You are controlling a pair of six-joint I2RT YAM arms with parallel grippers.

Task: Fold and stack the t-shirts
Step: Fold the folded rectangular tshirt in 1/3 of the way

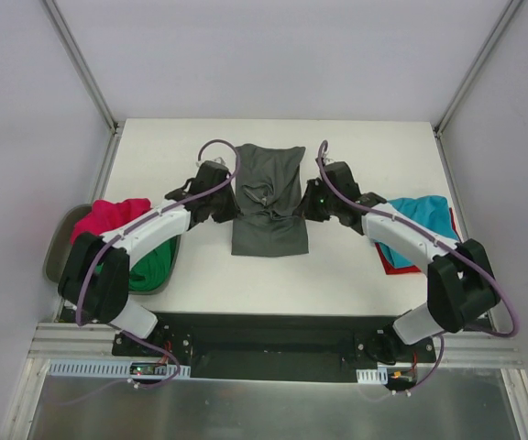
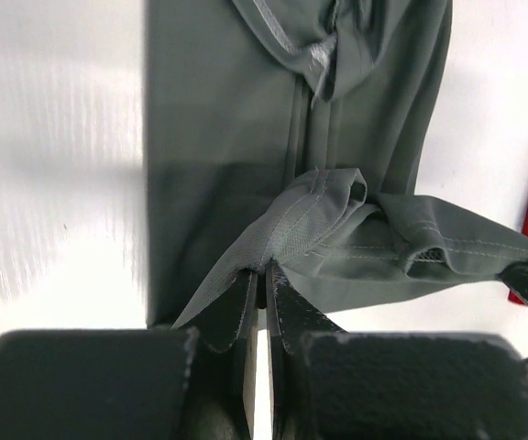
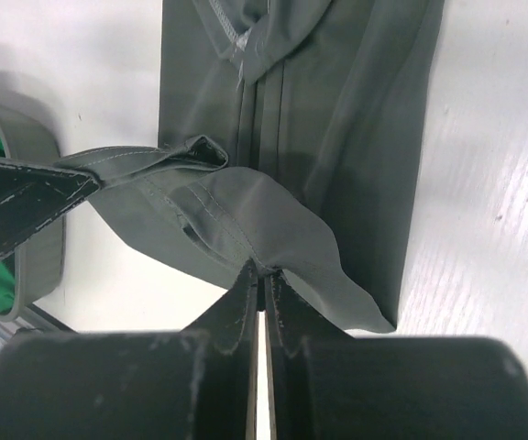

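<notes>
The dark grey t-shirt [image 1: 269, 206] lies as a long folded strip in the middle of the table. My left gripper [image 1: 225, 203] is shut on its left edge, pinching a lifted hem [image 2: 314, 220]. My right gripper [image 1: 308, 203] is shut on its right edge, pinching a raised fold [image 3: 273, 229]. Both hold the cloth a little above the table. The teal t-shirt [image 1: 420, 220] lies on the red one [image 1: 394, 264] at the right. The magenta pink t-shirt [image 1: 108, 215] and green t-shirt [image 1: 145, 266] lie in the tray at the left.
The dull grey-green tray [image 1: 58, 247] sits at the table's left edge and shows in the right wrist view [image 3: 39, 183]. White walls enclose the table at the back and sides. Bare table shows beyond the shirt and in front of it.
</notes>
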